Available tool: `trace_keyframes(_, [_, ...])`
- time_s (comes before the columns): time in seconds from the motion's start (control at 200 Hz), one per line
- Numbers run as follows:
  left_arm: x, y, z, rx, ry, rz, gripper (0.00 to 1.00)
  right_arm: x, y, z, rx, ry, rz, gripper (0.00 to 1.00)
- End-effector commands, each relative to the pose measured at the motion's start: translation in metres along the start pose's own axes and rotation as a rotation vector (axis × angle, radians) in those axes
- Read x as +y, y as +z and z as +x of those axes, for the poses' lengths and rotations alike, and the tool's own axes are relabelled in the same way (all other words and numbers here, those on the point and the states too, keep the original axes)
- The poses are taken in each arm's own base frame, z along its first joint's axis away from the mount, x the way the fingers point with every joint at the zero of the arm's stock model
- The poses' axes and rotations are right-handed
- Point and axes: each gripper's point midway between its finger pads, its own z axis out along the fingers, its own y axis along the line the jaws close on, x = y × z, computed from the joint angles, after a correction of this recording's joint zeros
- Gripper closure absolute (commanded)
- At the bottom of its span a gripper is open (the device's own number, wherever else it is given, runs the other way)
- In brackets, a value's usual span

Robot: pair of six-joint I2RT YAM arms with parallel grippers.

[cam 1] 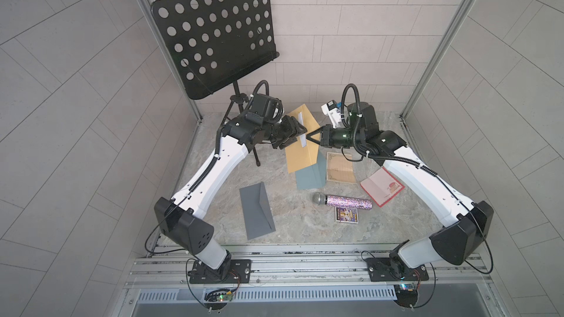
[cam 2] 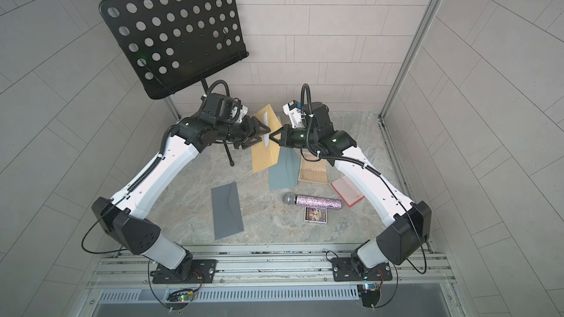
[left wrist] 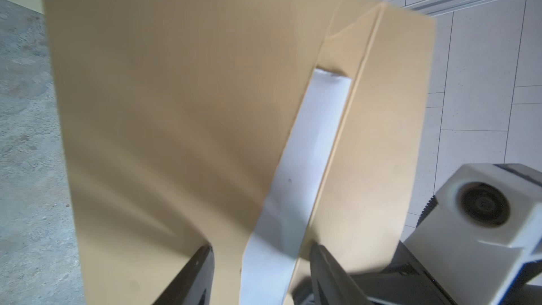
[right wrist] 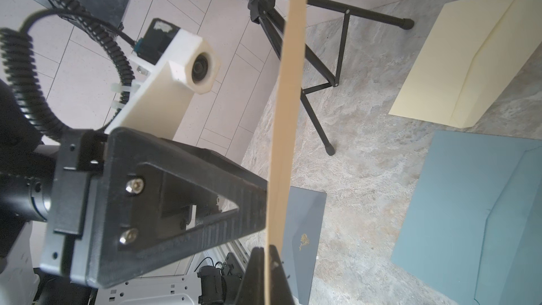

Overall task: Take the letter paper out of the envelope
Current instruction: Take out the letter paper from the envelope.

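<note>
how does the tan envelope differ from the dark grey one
The tan envelope is held up in the right pincer; the dark grey envelope lies flat on the table, untouched. The tan envelope shows white paper at its opening; the dark grey envelope shows none. Both are rectangular envelopes.

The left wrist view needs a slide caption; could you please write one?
White letter paper showing in the tan envelope mouth, flanked by the open left hand.

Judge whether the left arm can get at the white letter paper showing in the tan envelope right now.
Probably yes. The right gripper holds the tan envelope up by its edge, the letter paper lies bare in the opening, and the left gripper stands with open fingers either side of it, nothing between.
</note>
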Motion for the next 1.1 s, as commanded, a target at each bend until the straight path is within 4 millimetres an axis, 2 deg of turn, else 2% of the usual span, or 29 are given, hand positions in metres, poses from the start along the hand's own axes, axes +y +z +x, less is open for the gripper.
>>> trace_keyframes(0.0, [0.004,-0.001,0.0,-0.007,0.035,-0.042,0.43,0.022,-0.004,-0.004,-0.005,-0.053,-0.057,1.0])
trace_keyframes(0.31, [0.005,0.007,0.006,0.011,0.045,-0.05,0.47,0.033,0.0,-0.005,-0.007,-0.051,-0.101,1.0])
trace_keyframes(0.51, [0.009,0.01,0.008,0.02,0.047,-0.06,0.57,0.032,0.001,-0.007,-0.015,-0.039,-0.099,1.0])
trace_keyframes(0.965, [0.018,0.012,0.013,0.032,0.041,-0.081,0.7,0.027,0.002,-0.014,-0.041,-0.028,-0.085,1.0])
trace_keyframes(1.025, [0.017,0.012,0.013,0.031,0.044,-0.078,0.76,0.026,0.002,-0.016,-0.045,-0.024,-0.083,1.0])
trace_keyframes(1.096, [0.017,0.011,0.013,0.03,0.046,-0.079,0.77,0.024,0.002,-0.016,-0.044,-0.017,-0.081,1.0])
